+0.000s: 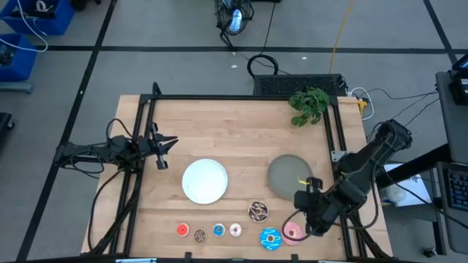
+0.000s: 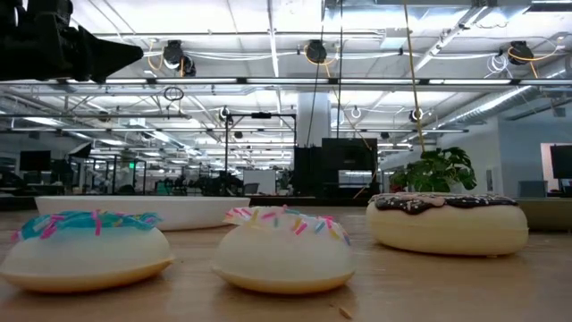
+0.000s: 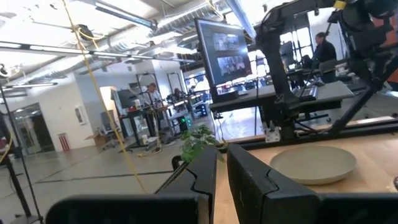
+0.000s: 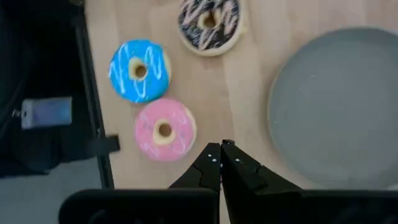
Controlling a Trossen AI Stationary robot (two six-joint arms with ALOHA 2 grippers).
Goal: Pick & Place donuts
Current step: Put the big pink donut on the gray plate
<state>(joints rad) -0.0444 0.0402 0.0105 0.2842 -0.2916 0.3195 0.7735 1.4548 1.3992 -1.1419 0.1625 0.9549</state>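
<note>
Wooden and pale, the worktop (image 1: pixel 241 131) carried all seven toy donuts along its near edge, none on a plate, so by my judgement the placing had not begun. From left to right lay the tiny red ring donut (image 1: pixel 183 230), the tiny brown ring donut (image 1: pixel 199 234), the tiny blue ring donut (image 1: pixel 219 231) and the tiny white-pink ring donut (image 1: pixel 235 231). Right of these sat the larger blue sprinkled donut (image 1: pixel 270 238) and the larger pink donut (image 4: pixel 165 129), with the larger chocolate sprinkled donut (image 1: pixel 258 212) a little farther back.

The right end effector (image 4: pixel 221 163) hovered above the near right corner, pointing down just beside the pink donut, its fingers pressed together and holding nothing. It stood between that donut and the round grey plate (image 4: pixel 339 106).

Farther in, the round white plate (image 1: pixel 205 180) lay bare near the middle. The left end effector (image 3: pixel 221 171) waited at the far left, raised off the worktop, fingers nearly together and empty. A small green plant (image 1: pixel 309 104) stood at the far right edge.
</note>
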